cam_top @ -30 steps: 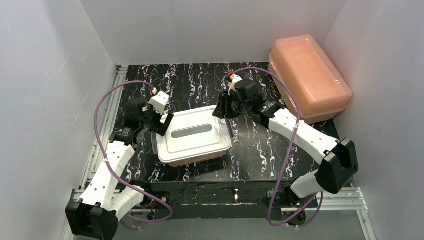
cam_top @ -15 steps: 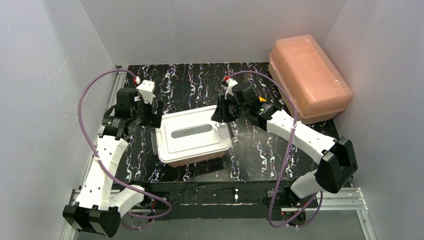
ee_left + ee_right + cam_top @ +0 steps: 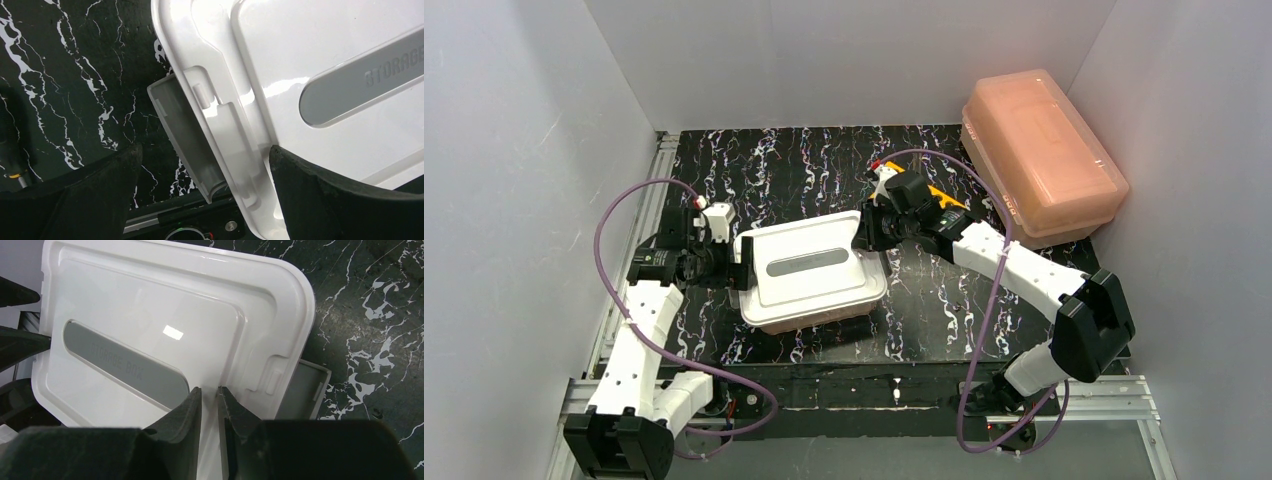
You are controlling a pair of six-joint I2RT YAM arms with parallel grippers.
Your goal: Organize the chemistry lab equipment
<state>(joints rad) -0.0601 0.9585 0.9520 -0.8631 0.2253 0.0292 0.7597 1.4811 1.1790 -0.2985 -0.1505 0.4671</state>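
No bottle, glassware, rods or tube rack shows clearly; only a sliver of yellow [image 3: 940,193] peeks out beneath my right arm. A box with a white lid [image 3: 809,262] sits mid-table. My left gripper [image 3: 742,262] is open at the box's left end. In the left wrist view [image 3: 205,155] it straddles a grey latch [image 3: 187,135] that stands flipped away from the lid [image 3: 310,45]. My right gripper [image 3: 864,236] is over the lid's right end, its fingers almost together with nothing between them [image 3: 209,390]. The right grey latch [image 3: 305,390] also hangs open.
A large pink tub [image 3: 1044,155] with its lid on stands at the back right against the wall. White walls close in the black marbled table [image 3: 804,170] on three sides. A metal rail [image 3: 639,240] runs along the left edge.
My left gripper has come down from the back left to the box's left end and now straddles the latch. My right gripper has shifted only slightly over the lid.
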